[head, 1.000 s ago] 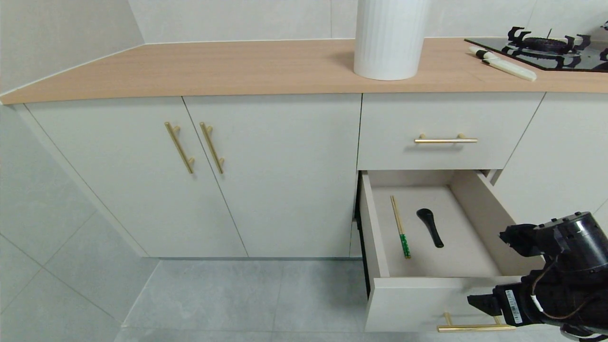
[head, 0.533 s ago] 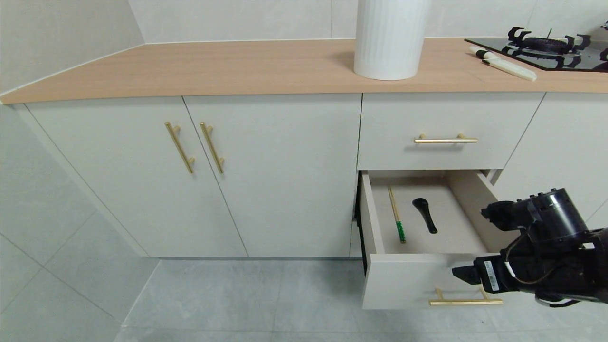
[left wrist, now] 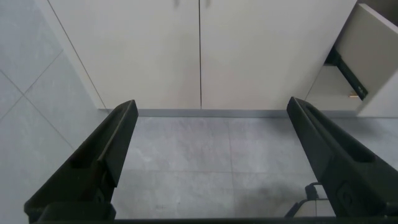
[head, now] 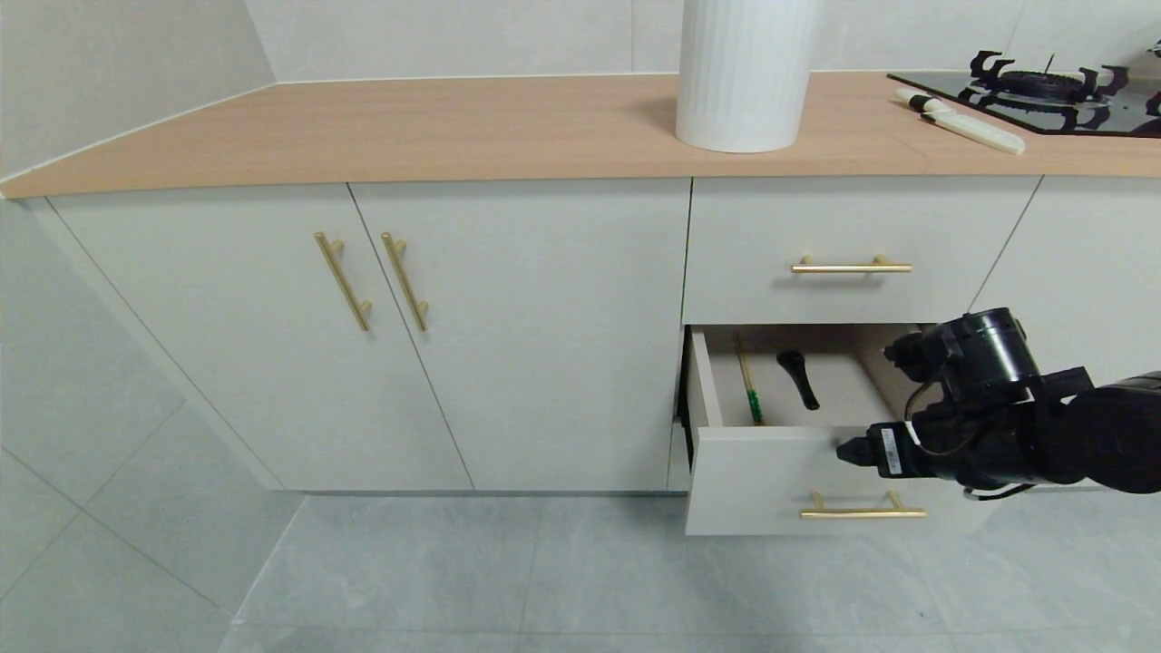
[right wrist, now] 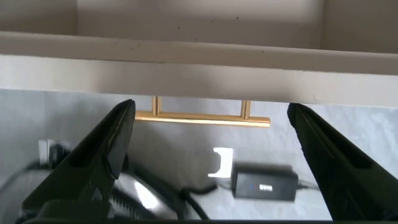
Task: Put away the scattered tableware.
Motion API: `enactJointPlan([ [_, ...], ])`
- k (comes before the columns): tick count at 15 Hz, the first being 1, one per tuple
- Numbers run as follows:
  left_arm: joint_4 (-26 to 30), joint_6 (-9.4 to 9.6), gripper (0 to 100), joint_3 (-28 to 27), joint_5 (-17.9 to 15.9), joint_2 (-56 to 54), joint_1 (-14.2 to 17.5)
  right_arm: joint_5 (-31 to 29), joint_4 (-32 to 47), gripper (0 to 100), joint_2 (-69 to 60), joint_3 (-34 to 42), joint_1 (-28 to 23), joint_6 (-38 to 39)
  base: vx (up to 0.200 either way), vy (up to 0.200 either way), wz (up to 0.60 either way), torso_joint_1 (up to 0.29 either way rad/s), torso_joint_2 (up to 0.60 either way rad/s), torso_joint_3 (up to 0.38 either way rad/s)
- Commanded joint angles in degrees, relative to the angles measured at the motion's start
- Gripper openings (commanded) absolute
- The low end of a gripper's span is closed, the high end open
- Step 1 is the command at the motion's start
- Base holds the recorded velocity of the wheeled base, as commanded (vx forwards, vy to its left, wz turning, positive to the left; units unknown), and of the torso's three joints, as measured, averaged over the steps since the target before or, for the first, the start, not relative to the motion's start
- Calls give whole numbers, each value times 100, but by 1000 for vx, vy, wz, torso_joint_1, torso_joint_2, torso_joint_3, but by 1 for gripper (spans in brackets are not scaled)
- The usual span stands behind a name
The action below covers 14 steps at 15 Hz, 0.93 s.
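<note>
The lower drawer (head: 771, 472) stands partly open, with a pair of green-tipped chopsticks (head: 749, 394) and a black spoon (head: 798, 376) lying inside. My right gripper (head: 853, 451) is at the drawer's front panel, just above its gold handle (head: 862, 514). In the right wrist view this gripper (right wrist: 208, 155) is open, its fingers spread wide on either side of the handle (right wrist: 202, 119), under the panel's top edge (right wrist: 199, 78). My left gripper (left wrist: 211, 162) hangs open and empty above the floor, facing the cabinet doors, with the drawer's side (left wrist: 373, 56) off to one side.
A tall white ribbed container (head: 744, 73) stands on the wooden countertop (head: 408, 127). A white knife (head: 961, 122) lies beside the gas stove (head: 1043, 91). The upper drawer (head: 853, 249) and the two cabinet doors (head: 381, 326) are shut. Tiled floor lies before the cabinets.
The lower drawer has slid well back into the cabinet, and my right gripper has travelled with its front panel. Less of the chopsticks and spoon shows.
</note>
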Motion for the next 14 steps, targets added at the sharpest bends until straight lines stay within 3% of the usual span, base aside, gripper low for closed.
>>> enactJointPlan([
  [1, -2, 0, 100, 2, 2, 2, 1, 10, -180, 100, 461, -336, -41, -1, 0, 0, 0, 0, 0, 0],
  [14, -2, 0, 100, 2, 2, 2, 1, -17, -2192, 100, 1779, -1206, -120, -256, 0, 0, 0, 0, 0, 0],
])
